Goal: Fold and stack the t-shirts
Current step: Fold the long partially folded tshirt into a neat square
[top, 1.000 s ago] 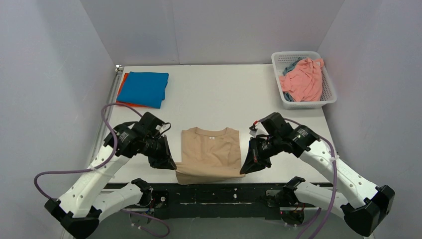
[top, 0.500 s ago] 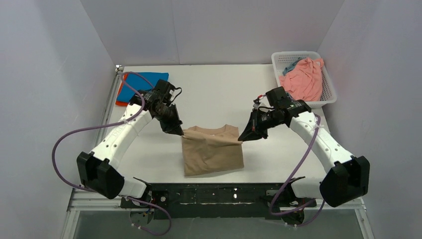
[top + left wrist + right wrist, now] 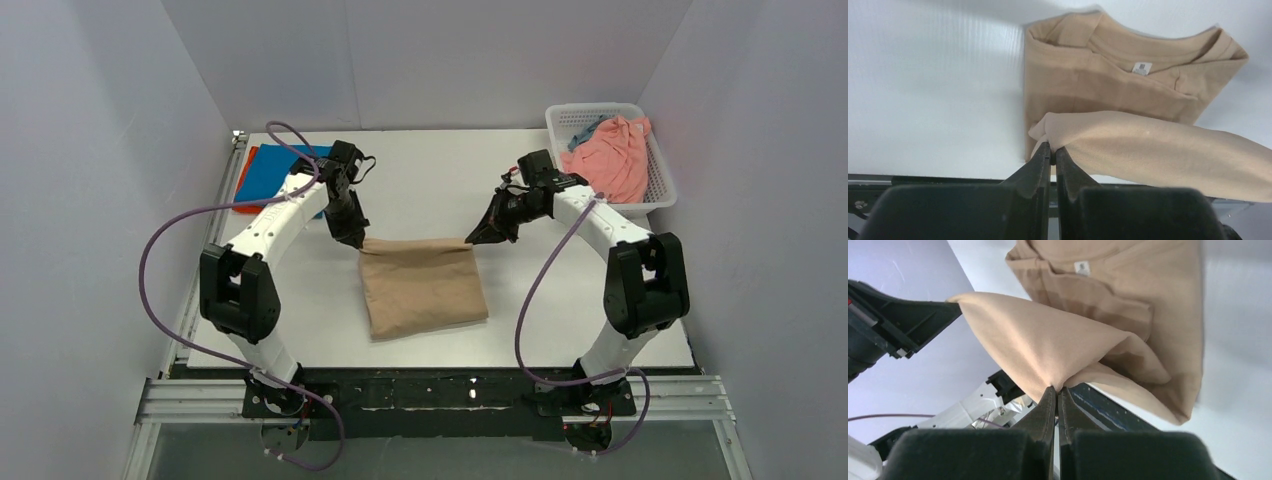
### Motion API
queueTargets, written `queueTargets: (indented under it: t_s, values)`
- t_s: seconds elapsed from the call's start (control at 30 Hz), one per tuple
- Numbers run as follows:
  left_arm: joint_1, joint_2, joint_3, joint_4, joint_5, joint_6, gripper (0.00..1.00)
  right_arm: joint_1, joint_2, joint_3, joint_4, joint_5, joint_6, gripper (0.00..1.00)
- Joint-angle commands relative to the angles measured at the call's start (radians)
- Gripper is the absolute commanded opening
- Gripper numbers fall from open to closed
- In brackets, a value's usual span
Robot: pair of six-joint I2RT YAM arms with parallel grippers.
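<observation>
Both arms reach out over the white table [image 3: 430,190] with the beige-tan t-shirt [image 3: 425,290] strung between them at mid-frame. The left gripper [image 3: 357,242] and the right gripper [image 3: 472,240] are each pinched tight on one end of a lifted edge of the shirt. That edge runs left to right across the overhead frame, pulled fairly straight. The rest of the shirt lies flat on the table below the claws, toward the bottom of the frame. Both wrist views show the collar and its label [image 3: 1141,68] lying under the raised fold. From overhead it is hard to tell whether the held edge hangs right above the collar or just short of it. The fold looks ready to be laid down evenly, both arms lowering together. A folded blue t-shirt [image 3: 285,172] waits at upper left. A salmon pink t-shirt [image 3: 610,150] fills the basket [image 3: 660,195] at upper right.
</observation>
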Motion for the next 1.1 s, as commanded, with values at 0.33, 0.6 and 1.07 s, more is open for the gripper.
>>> queueTargets:
  t_s: [0.33, 0.6, 1.07]
  values:
    - [0.055, 0.268, 0.160, -0.136, -0.224, 0.000, 0.26, -0.025, 0.384, 0.238, 0.160, 0.074, 0.049, 0.27]
    - [0.065, 0.108, 0.124, -0.016, 0.243, -0.031, 0.98, 0.020, 0.165, 0.166, 0.200, 0.125, -0.105, 0.84]
    - [0.068, 0.434, 0.031, 0.073, 0.252, -0.037, 0.98, 0.064, 0.593, 0.326, 0.351, 0.173, 0.081, 0.86]
